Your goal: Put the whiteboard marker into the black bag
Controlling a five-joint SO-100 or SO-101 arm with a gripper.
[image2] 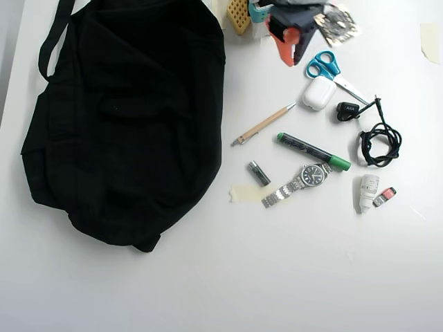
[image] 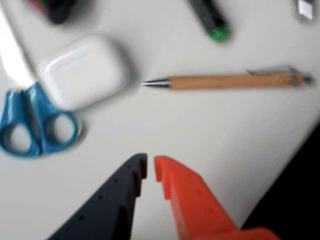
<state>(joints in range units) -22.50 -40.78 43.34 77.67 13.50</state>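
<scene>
The whiteboard marker (image2: 313, 151), with a dark barrel and green ends, lies on the white table right of centre in the overhead view. Only its green end and part of the barrel (image: 211, 19) show at the top of the wrist view. The black bag (image2: 124, 117) fills the left of the overhead view. A black area (image: 300, 195) at the lower right of the wrist view may be its edge. My gripper (image2: 291, 59) hovers at the table's top edge, above the marker in the picture and apart from it. Its dark and orange jaws (image: 150, 166) are nearly together, with nothing between them.
Blue scissors (image2: 325, 66) and a white earbud case (image2: 319, 93) lie just beside the gripper. A wooden pen (image2: 263, 124) lies between the gripper and the marker. A grey cylinder (image2: 259, 173), a watch (image2: 304, 180), a black cable (image2: 377, 138) and a small white bottle (image2: 368, 190) lie around the marker.
</scene>
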